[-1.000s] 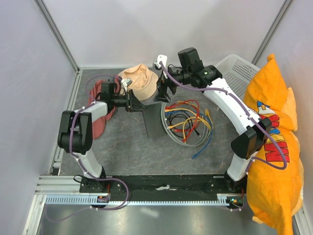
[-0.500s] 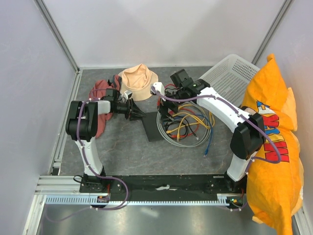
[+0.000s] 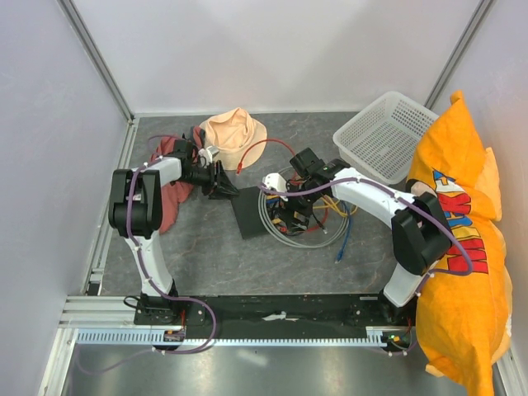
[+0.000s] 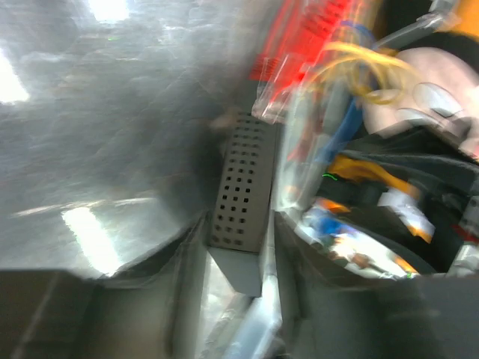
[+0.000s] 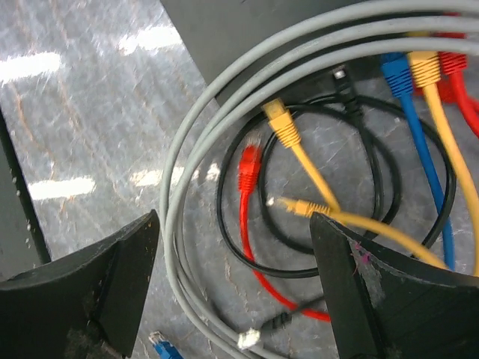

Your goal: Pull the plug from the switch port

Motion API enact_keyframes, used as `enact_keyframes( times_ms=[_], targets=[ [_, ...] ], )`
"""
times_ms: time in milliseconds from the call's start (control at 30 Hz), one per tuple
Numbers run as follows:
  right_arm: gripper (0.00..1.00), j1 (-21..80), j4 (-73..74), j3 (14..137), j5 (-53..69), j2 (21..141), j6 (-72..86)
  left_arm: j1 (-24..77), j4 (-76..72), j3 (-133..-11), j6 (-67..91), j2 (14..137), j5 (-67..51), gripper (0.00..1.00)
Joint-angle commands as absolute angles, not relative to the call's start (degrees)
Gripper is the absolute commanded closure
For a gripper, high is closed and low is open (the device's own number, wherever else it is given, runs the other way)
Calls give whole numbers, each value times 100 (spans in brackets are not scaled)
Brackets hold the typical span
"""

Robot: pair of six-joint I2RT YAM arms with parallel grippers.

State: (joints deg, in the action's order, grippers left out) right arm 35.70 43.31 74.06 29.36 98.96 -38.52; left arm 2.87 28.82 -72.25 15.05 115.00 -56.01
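The switch (image 3: pixel 252 213) is a flat black box on the grey table. Its perforated edge (image 4: pixel 239 187) stands between my left gripper's (image 3: pixel 224 188) fingers. The left gripper (image 4: pixel 239 277) is opening around the switch's near corner; that view is blurred. A tangle of cables (image 3: pixel 318 216) lies right of the switch. Blue (image 5: pixel 393 71), yellow (image 5: pixel 423 67) and red (image 5: pixel 449 63) plugs sit in the switch (image 5: pixel 247 30) ports. My right gripper (image 3: pixel 289 219) hangs open just above the cables (image 5: pixel 236 292), holding nothing. Loose red (image 5: pixel 247 168) and yellow (image 5: pixel 277 120) plugs lie ahead of it.
A peach hat (image 3: pixel 233 130) and a red cloth (image 3: pixel 169 177) lie behind and left of the left gripper. A white basket (image 3: pixel 381 136) stands at the back right. A big orange cushion (image 3: pixel 458 231) fills the right side. A grey cable loop (image 5: pixel 179 187) rings the pile.
The right arm has come down from above the hat onto the cable pile. The left gripper has lowered the switch flat onto the table. A red cable now arcs toward the hat.
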Motion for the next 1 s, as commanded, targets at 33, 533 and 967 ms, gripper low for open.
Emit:
enact_keyframes(
  times_ms=[33,533,967],
  targets=[
    [10,3604,3718,7462,2865,9677,-3375,53,3322,-7365,764,11137,-4404,21],
    [9,2672,2540,9034,3402,10116,-1054,158,2454,-6787,536,9142,-4824,0],
    [15,2751,2074,8236,3067,10011,-502,1396,2093,-5652,694,9035,-5291,60]
  ],
)
